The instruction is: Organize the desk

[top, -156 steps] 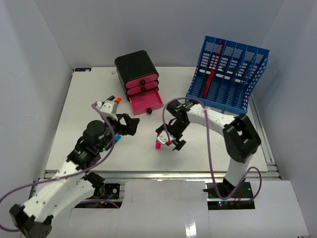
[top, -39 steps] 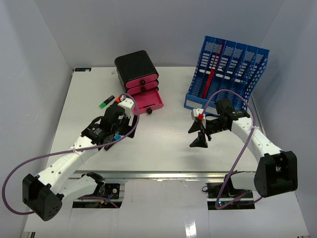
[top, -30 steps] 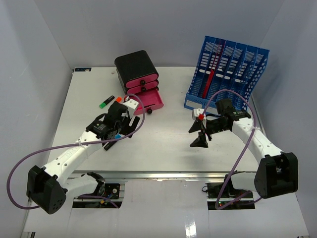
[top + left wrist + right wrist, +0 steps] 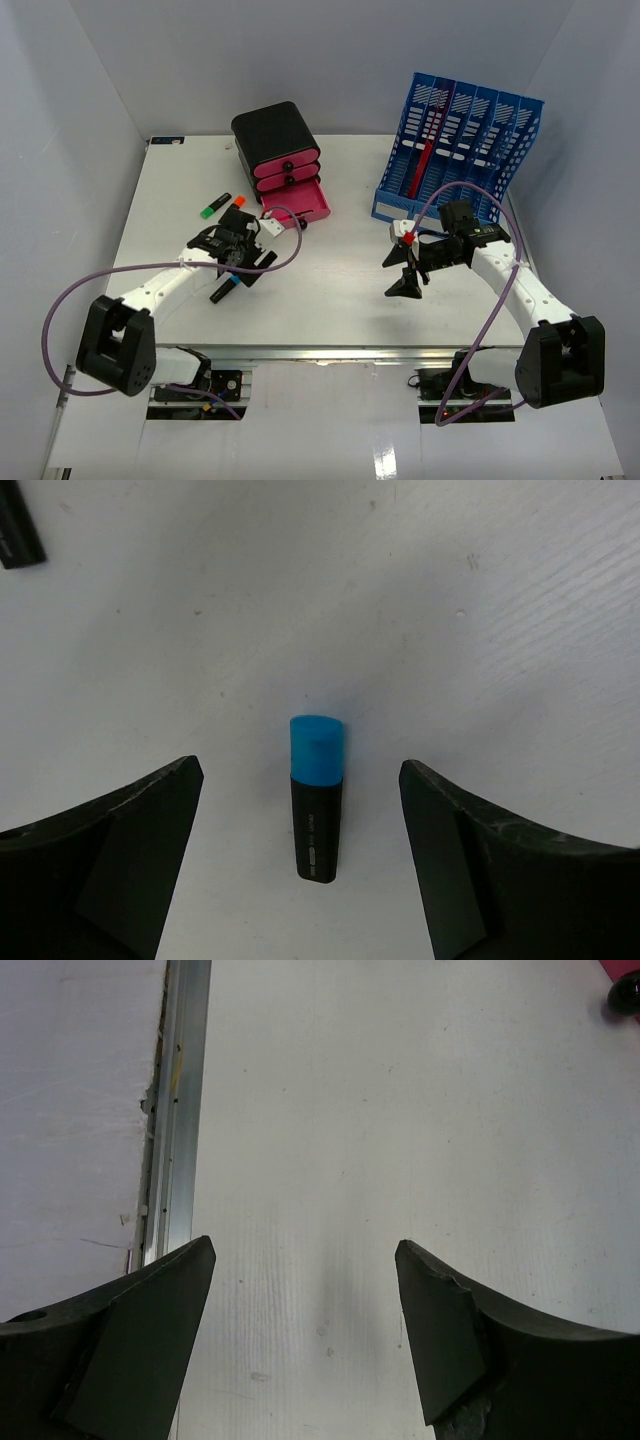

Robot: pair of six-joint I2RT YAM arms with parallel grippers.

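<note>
Tabletop: a large flat white rectangular tabletop (image 4: 340,305), matt, with fine grain and a few small specks in the wrist views.
Where it sits: it fills the floor between pale grey walls (image 4: 70,130), with both arm bases at its near edge.
Front edge: a silver metal rail (image 4: 330,350) runs along it; the right wrist view shows the rail down its left side.
Back edge: a black drawer unit with pink fronts (image 4: 275,140), its lowest drawer pulled out, and a blue slotted file rack (image 4: 460,140) stand there.
Open room: bare surface across the middle between the two arms, and at the far left corner.
Left end effector (image 4: 298,775): jaws wide, straddling a black marker with a blue cap (image 4: 317,810) that lies flat and touches neither finger.
Right end effector (image 4: 305,1250): jaws wide, nothing between them, aimed at bare surface.
Loose items: a green-capped marker (image 4: 213,207) lies left of the drawers.
Hard to make out: a black piece (image 4: 20,525) is cut off at the left wrist view's corner, possibly another marker; a dark round knob (image 4: 624,998) is clipped at the right wrist view's edge.
</note>
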